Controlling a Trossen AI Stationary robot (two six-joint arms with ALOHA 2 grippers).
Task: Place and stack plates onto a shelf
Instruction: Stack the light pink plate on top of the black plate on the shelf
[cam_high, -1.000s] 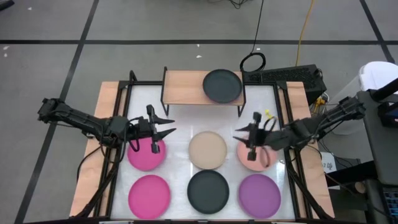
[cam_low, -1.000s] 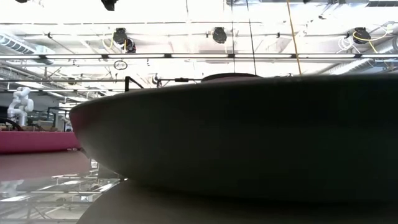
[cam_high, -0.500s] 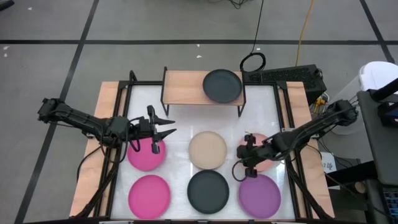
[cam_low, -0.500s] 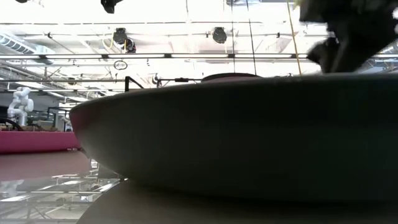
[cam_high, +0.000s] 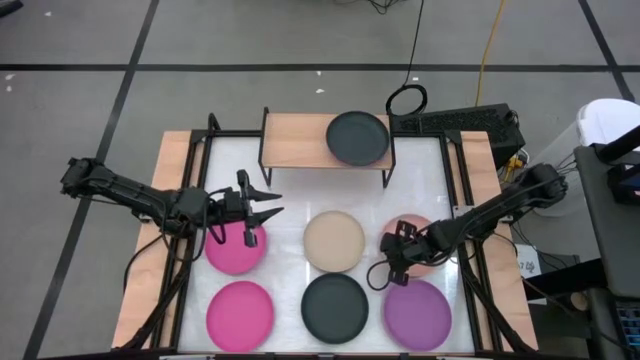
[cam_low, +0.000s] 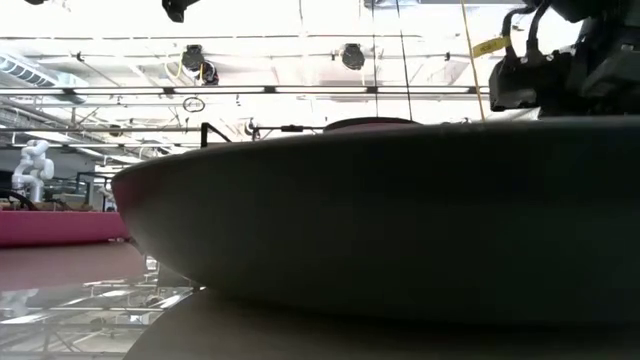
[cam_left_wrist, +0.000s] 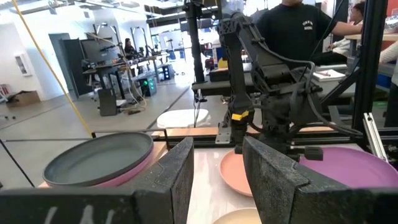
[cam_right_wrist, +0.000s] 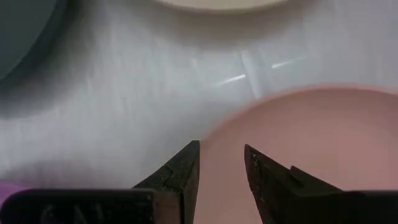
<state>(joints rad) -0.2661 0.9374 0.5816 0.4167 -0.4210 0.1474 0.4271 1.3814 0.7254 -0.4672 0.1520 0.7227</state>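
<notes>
The salmon plate (cam_high: 422, 240) lies flat at the table's right, and my right gripper (cam_high: 380, 272) is open over its near-left rim. In the right wrist view (cam_right_wrist: 222, 152) one finger is over the plate's inside (cam_right_wrist: 311, 143) and one over the table. My left gripper (cam_high: 272, 203) is open, hovering above the far magenta plate (cam_high: 235, 250). Beige (cam_high: 334, 240), black (cam_high: 335, 306), purple (cam_high: 417, 313) and a second magenta plate (cam_high: 240, 312) lie flat on the table. On the shelf (cam_high: 295, 140), a black plate (cam_high: 357, 138) rests on a pinkish one. My right gripper comes at the salmon plate's near-left rim (cam_right_wrist: 214, 134) slanting down from the right, one finger on each side of the rim. Whether the fingers touch it I cannot tell. The plate lies flat on the table.
The shelf's left half (cam_high: 290, 150) shows bare wood. Black frame rails (cam_high: 200, 170) and wooden borders run along the table's left and right sides. In the low view the black plate (cam_low: 400, 230) fills most of the picture. A person (cam_left_wrist: 298, 25) stands beyond the table.
My right gripper has moved from above the salmon plate's left side toward the table's near edge and down, tipping downward, and now stands at the plate's near-left rim. It has come into the low view at the top right. The plates have stayed put.
</notes>
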